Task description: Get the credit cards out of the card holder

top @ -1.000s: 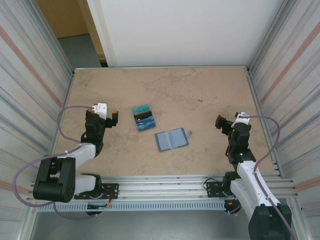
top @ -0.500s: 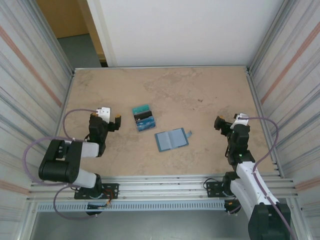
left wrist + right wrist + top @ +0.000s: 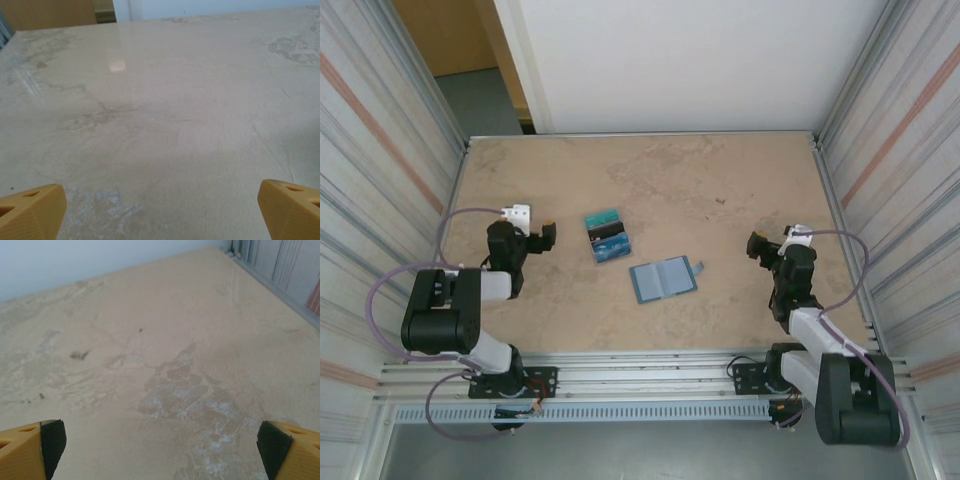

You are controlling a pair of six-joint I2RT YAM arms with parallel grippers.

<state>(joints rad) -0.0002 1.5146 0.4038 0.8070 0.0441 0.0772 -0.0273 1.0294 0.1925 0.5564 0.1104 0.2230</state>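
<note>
The card holder point(image 3: 663, 279) lies open and flat on the table, steel-blue, with its small tab point(image 3: 698, 266) at the right edge. The credit cards point(image 3: 608, 236) lie loose up and left of it in a fanned stack: teal, black, blue. My left gripper point(image 3: 528, 230) hovers left of the cards, open and empty. In the left wrist view its yellow fingertips point(image 3: 31, 212) stand wide apart over bare tabletop. My right gripper point(image 3: 780, 246) stays right of the holder, open and empty. The right wrist view has its fingertips point(image 3: 35, 449) wide over the table.
Corrugated metal walls point(image 3: 380, 170) close in both sides, and a white panel point(image 3: 680, 60) stands at the back. A metal rail point(image 3: 650, 365) runs along the near edge by the arm bases. A worn pale patch point(image 3: 195, 395) marks the table under the right gripper.
Both grippers have come down a little. The left gripper shifted slightly left, the right slightly nearer. Cards and holder have not moved. Both grippers stayed open.
</note>
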